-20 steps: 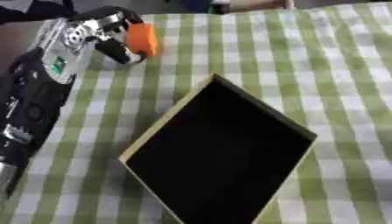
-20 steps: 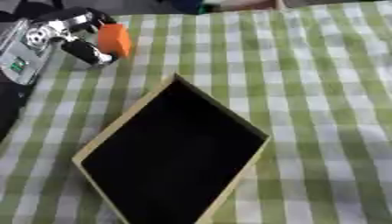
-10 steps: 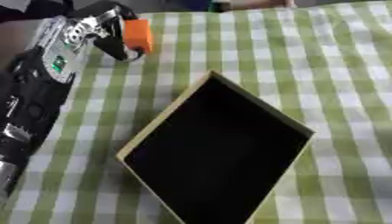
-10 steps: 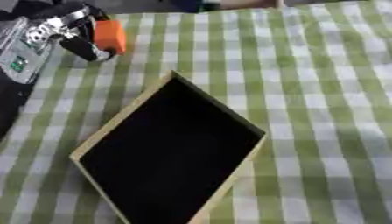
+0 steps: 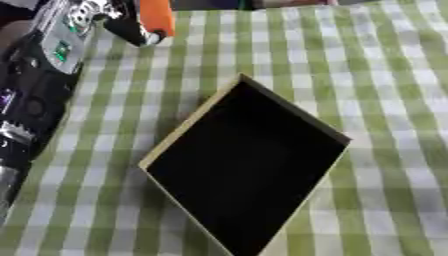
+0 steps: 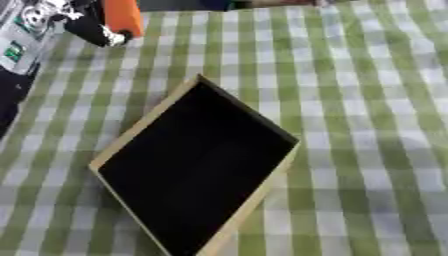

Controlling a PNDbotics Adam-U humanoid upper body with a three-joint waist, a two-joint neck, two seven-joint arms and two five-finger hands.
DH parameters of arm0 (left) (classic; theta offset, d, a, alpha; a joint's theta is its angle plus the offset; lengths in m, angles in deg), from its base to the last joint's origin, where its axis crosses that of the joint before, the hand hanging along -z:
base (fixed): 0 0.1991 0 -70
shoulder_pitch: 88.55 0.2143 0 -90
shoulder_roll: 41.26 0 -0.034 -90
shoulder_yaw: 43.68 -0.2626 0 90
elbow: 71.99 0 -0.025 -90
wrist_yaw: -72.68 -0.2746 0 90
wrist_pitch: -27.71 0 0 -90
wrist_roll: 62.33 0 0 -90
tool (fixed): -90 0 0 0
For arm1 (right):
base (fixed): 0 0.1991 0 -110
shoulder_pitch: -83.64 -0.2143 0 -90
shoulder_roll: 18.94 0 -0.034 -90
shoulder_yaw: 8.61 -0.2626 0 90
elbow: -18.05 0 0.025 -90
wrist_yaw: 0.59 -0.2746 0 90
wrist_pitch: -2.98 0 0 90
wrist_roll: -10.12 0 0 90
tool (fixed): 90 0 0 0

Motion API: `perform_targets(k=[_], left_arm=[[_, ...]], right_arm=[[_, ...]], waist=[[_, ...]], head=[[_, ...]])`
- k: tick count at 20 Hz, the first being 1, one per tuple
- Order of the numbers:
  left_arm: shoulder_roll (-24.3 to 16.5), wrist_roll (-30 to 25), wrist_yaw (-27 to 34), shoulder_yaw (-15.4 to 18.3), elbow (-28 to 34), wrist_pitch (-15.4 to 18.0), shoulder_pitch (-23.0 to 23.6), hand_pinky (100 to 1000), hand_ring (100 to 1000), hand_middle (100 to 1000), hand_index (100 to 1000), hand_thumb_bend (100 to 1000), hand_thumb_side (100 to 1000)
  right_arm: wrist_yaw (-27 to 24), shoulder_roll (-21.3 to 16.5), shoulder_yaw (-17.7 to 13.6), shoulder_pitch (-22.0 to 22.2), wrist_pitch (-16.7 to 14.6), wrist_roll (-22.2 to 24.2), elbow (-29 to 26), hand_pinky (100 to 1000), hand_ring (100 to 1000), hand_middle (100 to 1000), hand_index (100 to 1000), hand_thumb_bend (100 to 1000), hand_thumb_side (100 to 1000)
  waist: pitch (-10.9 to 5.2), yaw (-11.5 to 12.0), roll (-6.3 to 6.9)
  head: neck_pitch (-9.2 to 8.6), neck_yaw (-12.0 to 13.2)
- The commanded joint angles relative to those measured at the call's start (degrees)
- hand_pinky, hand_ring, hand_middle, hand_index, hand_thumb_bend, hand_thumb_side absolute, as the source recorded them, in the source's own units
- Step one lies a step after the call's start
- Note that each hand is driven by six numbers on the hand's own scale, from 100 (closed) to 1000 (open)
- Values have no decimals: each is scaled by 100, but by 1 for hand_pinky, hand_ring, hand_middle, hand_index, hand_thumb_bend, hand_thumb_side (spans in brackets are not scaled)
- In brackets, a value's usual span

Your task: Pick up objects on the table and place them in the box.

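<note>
Probably light and rigid, the orange block [image 5: 157, 15] looks like a small smooth-sided piece, so it could slip if pinched near an edge; best held across its flat sides, approx. mid-height; it is held above the far left of the table [image 5: 394, 100], in the left hand [image 5: 118, 22], well apart from the box [image 5: 248, 165], which lies open and looks empty; fingers curl round the block w/ dark tips below it; left arm comes in along the left edge, forearm stretched toward the far side; right hand not visible.
</note>
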Motion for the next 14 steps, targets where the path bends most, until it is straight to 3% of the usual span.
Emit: perform_targets(k=[1,6,14], left_arm=[[-145,86,271,-28,287,-60,-86,508,459,467,512,100,161],[-164,418,1082,-369,1038,-347,179,514,460,474,513,100,164],[-107,610,1815,-1321,3188,-1189,751,527,467,481,520,100,157]], right_arm=[[-17,-136,-53,5,6,-18,-116,825,674,613,811,100,1000],[7,-143,-94,111,43,-51,-116,825,674,614,811,100,1000],[39,-144,-143,314,83,-142,-116,824,677,616,811,100,1000]], waist=[[-235,12,6],[-391,144,13],[-821,462,9]], head=[[88,-28],[276,-231],[811,-879]])
